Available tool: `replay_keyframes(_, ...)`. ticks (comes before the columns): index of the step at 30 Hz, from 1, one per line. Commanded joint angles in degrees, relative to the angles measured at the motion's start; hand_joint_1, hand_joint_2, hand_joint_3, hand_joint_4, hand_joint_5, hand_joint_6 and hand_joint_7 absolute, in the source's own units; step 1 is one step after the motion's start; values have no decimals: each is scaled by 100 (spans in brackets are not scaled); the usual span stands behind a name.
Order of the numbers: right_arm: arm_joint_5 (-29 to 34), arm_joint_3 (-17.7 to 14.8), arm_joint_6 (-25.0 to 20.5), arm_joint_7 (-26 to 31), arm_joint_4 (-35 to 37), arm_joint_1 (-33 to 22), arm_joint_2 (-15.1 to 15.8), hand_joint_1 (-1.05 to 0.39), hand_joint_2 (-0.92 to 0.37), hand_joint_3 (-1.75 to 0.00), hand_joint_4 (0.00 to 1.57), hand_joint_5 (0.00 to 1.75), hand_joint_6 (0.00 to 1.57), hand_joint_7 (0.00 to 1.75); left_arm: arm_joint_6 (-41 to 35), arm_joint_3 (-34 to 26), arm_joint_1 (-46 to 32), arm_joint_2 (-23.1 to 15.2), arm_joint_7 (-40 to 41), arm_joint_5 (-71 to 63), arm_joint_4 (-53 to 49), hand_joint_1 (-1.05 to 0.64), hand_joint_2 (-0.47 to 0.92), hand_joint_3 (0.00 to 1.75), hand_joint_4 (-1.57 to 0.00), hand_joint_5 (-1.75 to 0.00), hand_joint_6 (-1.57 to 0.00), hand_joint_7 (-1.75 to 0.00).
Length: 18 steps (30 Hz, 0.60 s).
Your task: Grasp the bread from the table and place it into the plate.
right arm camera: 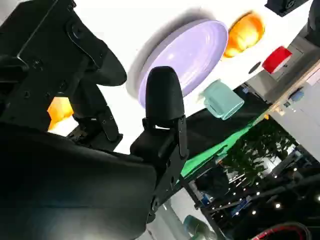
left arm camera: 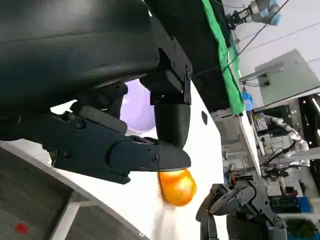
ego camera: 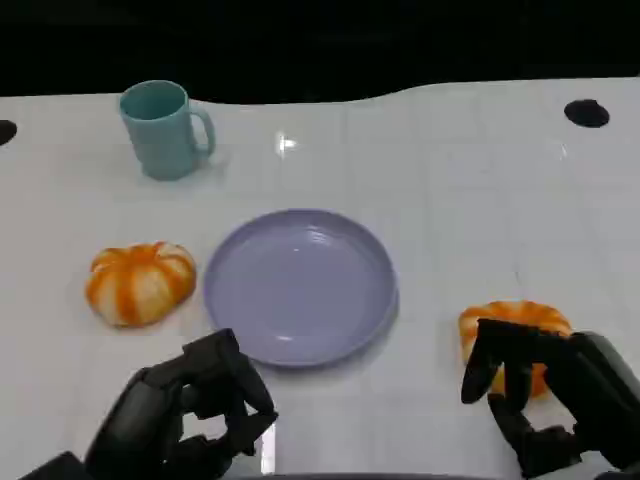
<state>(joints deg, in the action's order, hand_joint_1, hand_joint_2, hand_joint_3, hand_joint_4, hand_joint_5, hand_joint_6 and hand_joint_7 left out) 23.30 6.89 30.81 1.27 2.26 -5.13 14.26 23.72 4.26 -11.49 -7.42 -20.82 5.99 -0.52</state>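
The right hand [ego camera: 545,400] was nearly closed just above one bread [ego camera: 515,330] on the table [ego camera: 470,200], right of the empty plate [ego camera: 300,285]. Another bread [ego camera: 140,282] lay left of the plate. The left hand [ego camera: 190,415] was curled, holding nothing.

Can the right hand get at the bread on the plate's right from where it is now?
Probably yes. The right hand hovers right at the near side of that bread, fingers nearly closed and holding nothing, with nothing lying between them on the table.
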Motion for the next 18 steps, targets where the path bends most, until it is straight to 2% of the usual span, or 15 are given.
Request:
replay_keyframes(1, -4, 3, -31, -10, -45, -18, 64, 7, -15, -157, 88, 175, 74, 148, -26, -58, -14, -72, 24, 7, 27, -52, 92, 34, -70, -175, -58, -160)
replay_keyframes(18, 43, 7, 17, 44, 13, 38, 70, 5, -14, -156, 88, 175, 74, 147, 5, -93, 26, -72, -36, 81, -69, -52, 92, 34, -69, -175, -58, -161)
